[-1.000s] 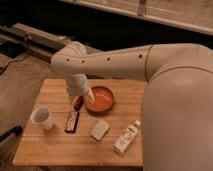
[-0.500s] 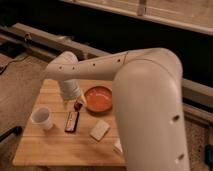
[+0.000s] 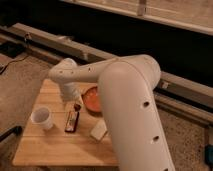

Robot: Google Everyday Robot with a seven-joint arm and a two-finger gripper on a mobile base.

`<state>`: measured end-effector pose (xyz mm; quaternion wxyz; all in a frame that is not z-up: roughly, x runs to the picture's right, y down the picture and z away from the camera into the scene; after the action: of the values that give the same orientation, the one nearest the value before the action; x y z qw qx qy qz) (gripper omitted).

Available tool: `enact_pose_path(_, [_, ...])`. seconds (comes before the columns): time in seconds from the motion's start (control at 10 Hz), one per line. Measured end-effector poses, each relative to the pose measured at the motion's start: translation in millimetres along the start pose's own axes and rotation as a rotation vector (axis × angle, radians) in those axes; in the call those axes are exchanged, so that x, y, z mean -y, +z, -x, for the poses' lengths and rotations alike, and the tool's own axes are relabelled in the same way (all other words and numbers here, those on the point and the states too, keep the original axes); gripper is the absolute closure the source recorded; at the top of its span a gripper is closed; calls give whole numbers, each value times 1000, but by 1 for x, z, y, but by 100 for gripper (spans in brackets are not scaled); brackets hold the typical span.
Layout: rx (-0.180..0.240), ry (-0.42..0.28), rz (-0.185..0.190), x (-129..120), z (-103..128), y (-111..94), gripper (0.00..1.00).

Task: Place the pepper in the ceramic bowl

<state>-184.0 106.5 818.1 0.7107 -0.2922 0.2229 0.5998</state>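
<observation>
The pepper (image 3: 77, 106) is a small dark red shape just left of the ceramic bowl, right under the gripper's tip. I cannot tell whether it is held or resting on the table. The ceramic bowl (image 3: 90, 100) is shallow and orange-red, and its right side is hidden behind my arm. The gripper (image 3: 75, 101) hangs from the white wrist, over the table's middle, beside the bowl's left rim.
A white cup (image 3: 41, 118) stands at the left of the wooden table (image 3: 50, 147). A flat dark bar (image 3: 72, 121) lies below the pepper. A pale block (image 3: 98, 130) lies near the arm. My large white arm (image 3: 130, 110) covers the table's right side.
The arm's big white link has swung further into the foreground, hiding the right of the table and part of the bowl. The gripper has come down beside the bowl's left rim.
</observation>
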Motion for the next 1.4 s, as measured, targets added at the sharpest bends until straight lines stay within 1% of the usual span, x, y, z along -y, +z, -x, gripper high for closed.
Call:
enact_pose_path(0.4, [-23,-7,3,-8,13,31,35])
enact_pose_path(0.6, [-32,-19,9,-15,19,41,35])
enact_pose_path(0.8, [-44,-19,4,-13,28,52,35])
enact_pose_path(1.0, [-46,-11,1,-7,38,58,35])
enact_pose_path(1.4, [-31,11,-7,9,58,60,35])
